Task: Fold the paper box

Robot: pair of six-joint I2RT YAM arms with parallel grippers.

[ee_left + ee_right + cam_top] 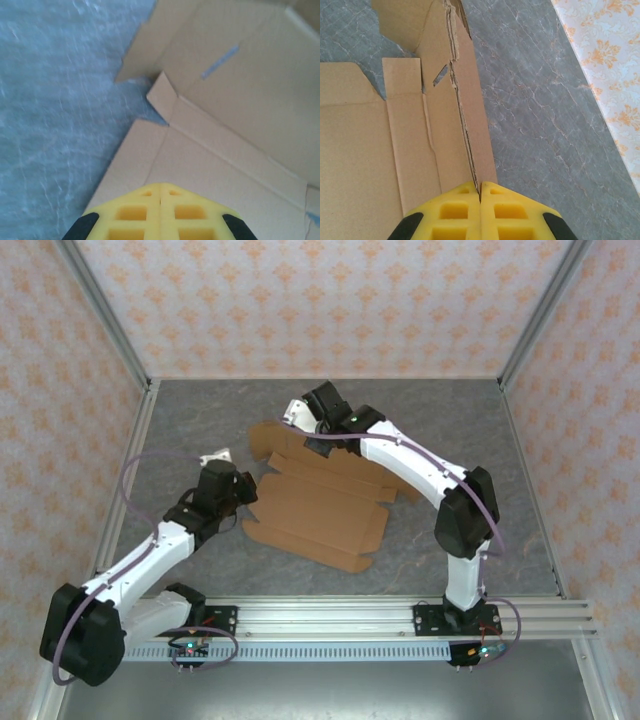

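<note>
The paper box is a brown die-cut cardboard sheet lying mostly flat in the middle of the grey table. My left gripper is at its left edge. In the left wrist view its yellow fingers are shut, with nothing between them, just over a flat panel near a small raised tab. My right gripper is at the sheet's far edge. In the right wrist view it is shut on the thin edge of an upturned side flap, which stands up from the sheet.
Patterned walls and metal frame posts close in the table on three sides. An aluminium rail with both arm bases runs along the near edge. Bare grey tabletop lies right of the sheet and behind it.
</note>
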